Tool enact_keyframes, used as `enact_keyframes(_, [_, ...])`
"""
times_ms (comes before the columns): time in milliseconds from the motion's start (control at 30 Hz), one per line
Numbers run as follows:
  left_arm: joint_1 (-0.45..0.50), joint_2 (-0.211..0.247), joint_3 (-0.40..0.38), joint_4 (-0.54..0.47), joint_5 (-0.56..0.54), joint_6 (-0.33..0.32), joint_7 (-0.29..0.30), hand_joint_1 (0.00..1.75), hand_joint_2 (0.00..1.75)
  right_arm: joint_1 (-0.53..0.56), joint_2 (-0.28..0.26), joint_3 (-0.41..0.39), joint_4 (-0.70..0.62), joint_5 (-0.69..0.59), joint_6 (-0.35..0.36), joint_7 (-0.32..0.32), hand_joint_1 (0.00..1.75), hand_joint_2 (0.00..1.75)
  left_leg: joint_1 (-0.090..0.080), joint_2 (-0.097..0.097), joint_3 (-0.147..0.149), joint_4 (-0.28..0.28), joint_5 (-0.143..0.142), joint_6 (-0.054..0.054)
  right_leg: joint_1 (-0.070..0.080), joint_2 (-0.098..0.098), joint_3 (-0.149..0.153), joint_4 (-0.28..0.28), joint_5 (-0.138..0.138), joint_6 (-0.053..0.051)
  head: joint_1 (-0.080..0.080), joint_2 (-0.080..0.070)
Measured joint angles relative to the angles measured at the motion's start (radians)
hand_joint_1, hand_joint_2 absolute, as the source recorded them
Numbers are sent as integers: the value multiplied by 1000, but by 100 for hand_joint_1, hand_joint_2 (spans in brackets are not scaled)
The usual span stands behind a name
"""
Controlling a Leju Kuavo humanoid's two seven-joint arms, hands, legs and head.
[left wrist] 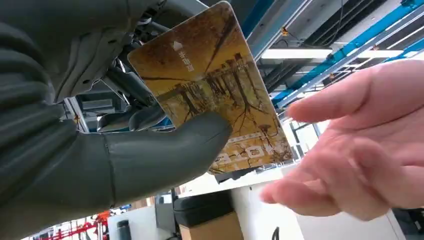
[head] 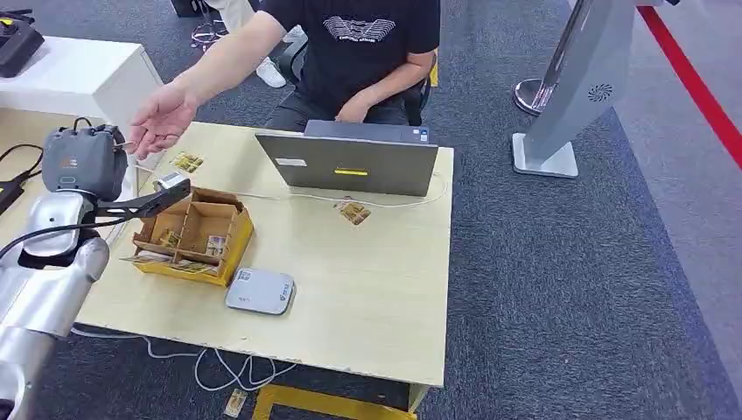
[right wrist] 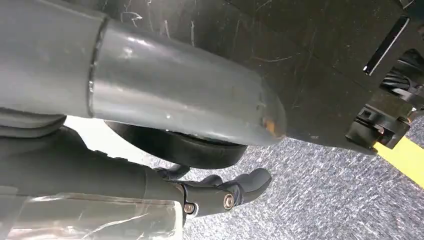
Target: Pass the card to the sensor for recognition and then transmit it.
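High head view; close wrist views

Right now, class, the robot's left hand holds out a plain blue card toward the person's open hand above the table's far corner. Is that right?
Not quite. The card is not plain blue: the left wrist view shows a golden-brown picture of trees with white print. The rest stands: the left hand holds it out toward the person's open hand.

The left arm (head: 44,289) is showing silver casing with black cables running along it. The left hand (left wrist: 100,125) is wearing a grey ribbed cover; the right hand (right wrist: 200,192) is showing dark fingers with bare screws.
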Motion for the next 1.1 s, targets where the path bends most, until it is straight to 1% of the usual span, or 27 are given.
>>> enact_keyframes(333, [-13, -27, 0, 16, -12, 0, 3, 175, 175, -3, 0, 0, 0, -8, 0, 1, 0, 0, 0, 0, 0, 0, 0, 0, 0, 0, 0, 0, 0, 0, 0, 0])
enact_keyframes(367, [-13, -29, 0, 16, -12, -1, 3, 154, 175, -3, 0, 0, 0, -8, 0, 1, 0, 0, 0, 0, 0, 0, 0, 0, 0, 0, 0, 0, 0, 0, 0, 0])
enact_keyframes(400, [-14, -32, 0, 17, -12, -1, 3, 56, 175, -3, 0, 0, 0, -8, 0, 1, 0, 0, 0, 0, 0, 0, 0, 0, 0, 0, 0, 0, 0, 0, 0, 0])
enact_keyframes(433, [-15, -33, 0, 18, -12, -1, 3, 0, 175, -3, 0, 0, 0, -8, 0, 1, 0, 0, 0, 0, 0, 0, 0, 0, 0, 0, 0, 0, 0, 0, 0, 0])
enact_keyframes(900, [-16, -36, 0, 19, -53, 5, 8, 0, 175, -3, 2, 0, 0, -16, 0, 1, 0, 0, 0, 0, 0, 0, 0, 0, 0, 0, 0, 0, 0, 0, 0, 0])
enact_keyframes(967, [-16, -41, 0, 19, -40, -23, -7, 0, 175, -3, 2, 0, 0, -19, 0, 1, 0, 0, 0, 0, 0, 0, 0, 0, 0, 0, 0, 0, 0, 0, 0, 0])
enact_keyframes(1100, [-19, -55, 0, 19, 15, -137, -51, 0, 175, -3, 2, 0, 1, -30, 0, -6, 0, 0, 0, 0, 0, 0, 0, 0, 0, 0, 0, 0, 0, 0, 0, 0])
